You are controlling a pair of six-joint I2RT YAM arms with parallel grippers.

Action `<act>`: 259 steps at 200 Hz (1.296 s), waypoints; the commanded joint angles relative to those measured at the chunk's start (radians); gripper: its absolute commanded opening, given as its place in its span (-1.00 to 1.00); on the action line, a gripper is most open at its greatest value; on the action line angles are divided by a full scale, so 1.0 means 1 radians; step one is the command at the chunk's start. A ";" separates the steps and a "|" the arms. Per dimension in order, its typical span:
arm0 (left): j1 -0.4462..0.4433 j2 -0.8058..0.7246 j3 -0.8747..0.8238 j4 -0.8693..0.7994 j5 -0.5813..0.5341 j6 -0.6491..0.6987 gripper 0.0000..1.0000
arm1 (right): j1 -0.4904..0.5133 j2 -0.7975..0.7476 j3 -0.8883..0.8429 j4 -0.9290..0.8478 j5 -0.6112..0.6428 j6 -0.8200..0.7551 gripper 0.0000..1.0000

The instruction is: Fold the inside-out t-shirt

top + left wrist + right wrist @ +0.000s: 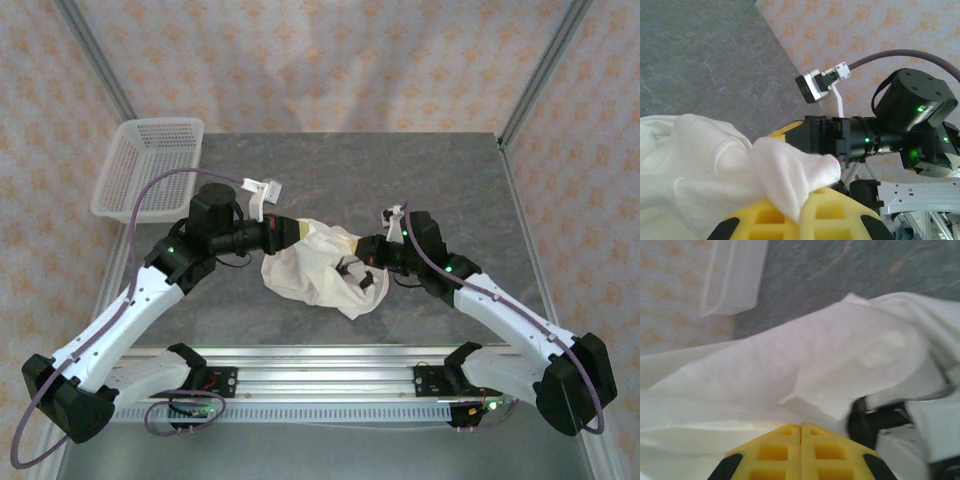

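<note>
Crumpled inside-out t-shirt [315, 262] lies mid-table [420, 190], toward the near edge. Left gripper [799, 207] pinches a fold; right gripper [800, 432] is closed, seemingly on cloth. Grasping step; next, pull it apart and spread it flat.

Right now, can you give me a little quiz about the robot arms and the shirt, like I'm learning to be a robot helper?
1. True or false: the t-shirt lies flat and neatly folded on the table.
2. Where is the white basket? A) at the table's far left corner B) on top of the t-shirt C) beside the right arm's base
3. What is the left gripper pinching?
Key: 1 false, it is bunched up; 2 A; 3 the t-shirt.
</note>
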 commanded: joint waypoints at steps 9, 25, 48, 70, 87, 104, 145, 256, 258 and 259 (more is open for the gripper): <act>-0.002 0.017 -0.032 0.015 -0.135 0.024 -0.83 | 0.009 -0.046 -0.012 0.209 -0.105 0.069 -1.00; -0.003 0.021 -0.069 0.032 -0.183 0.024 -0.64 | 0.011 -0.083 -0.022 0.231 -0.069 0.080 -1.00; -0.003 -0.008 -0.105 0.000 -0.317 0.028 -0.13 | 0.011 -0.126 -0.007 0.175 0.005 0.054 -1.00; -0.003 -0.088 -0.130 -0.048 -0.472 0.072 0.20 | 0.011 -0.151 0.001 0.139 0.049 0.018 -1.00; -0.003 -0.135 -0.134 -0.069 -0.488 0.128 0.30 | 0.011 -0.142 0.002 0.153 0.025 0.015 -1.00; -0.005 -0.132 -0.120 -0.069 -0.367 0.190 0.38 | 0.014 -0.121 0.006 0.163 -0.005 0.013 -1.00; -0.119 0.049 -0.011 -0.179 -0.504 0.265 0.40 | 0.050 -0.074 0.021 0.206 -0.053 0.002 -1.00; -0.115 0.320 0.044 -0.123 -0.480 0.148 -1.00 | 0.088 -0.113 0.072 0.073 0.068 -0.058 -1.00; -0.113 0.316 0.045 -0.127 -0.484 0.148 -1.00 | 0.088 -0.112 0.073 0.069 0.070 -0.060 -1.00; -0.113 0.313 0.045 -0.129 -0.484 0.148 -1.00 | 0.088 -0.112 0.074 0.067 0.070 -0.061 -1.00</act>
